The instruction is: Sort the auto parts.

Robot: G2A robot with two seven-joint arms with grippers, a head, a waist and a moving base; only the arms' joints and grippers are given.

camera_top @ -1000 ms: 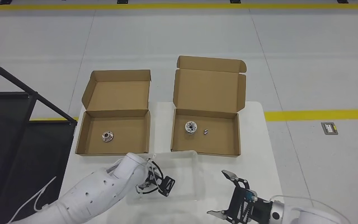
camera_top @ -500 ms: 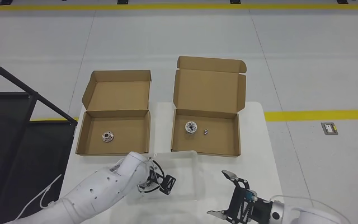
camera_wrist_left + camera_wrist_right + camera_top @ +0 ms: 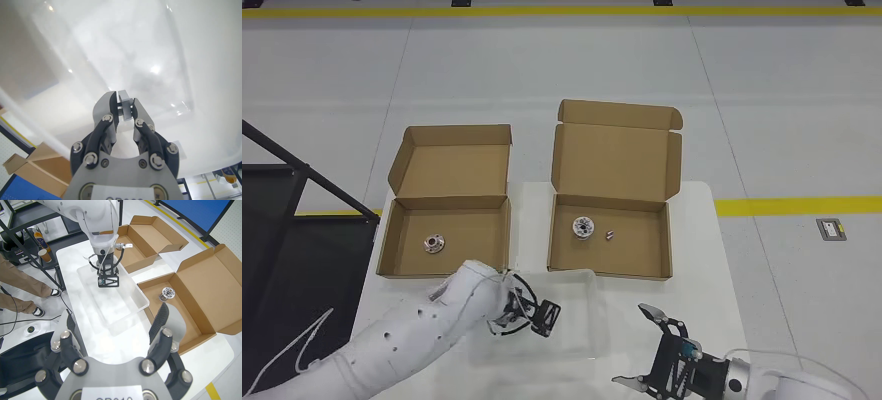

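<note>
White table [image 3: 704, 300]: left claw [image 3: 123, 100] pinches metal part [image 3: 126, 110] over clear tray [image 3: 144, 304]; right claw [image 3: 116, 313] gapes empty.

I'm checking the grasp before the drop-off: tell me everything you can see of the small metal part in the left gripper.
The metal part is small, silvery and shiny, apparently machined: a small straight-edged block with short pegs on its sides. It stands on edge, pinched across its faces between the black pads of the left gripper, which is shut on it. It hangs over the clear plastic tray; nothing but the pads seems to touch it.
</note>
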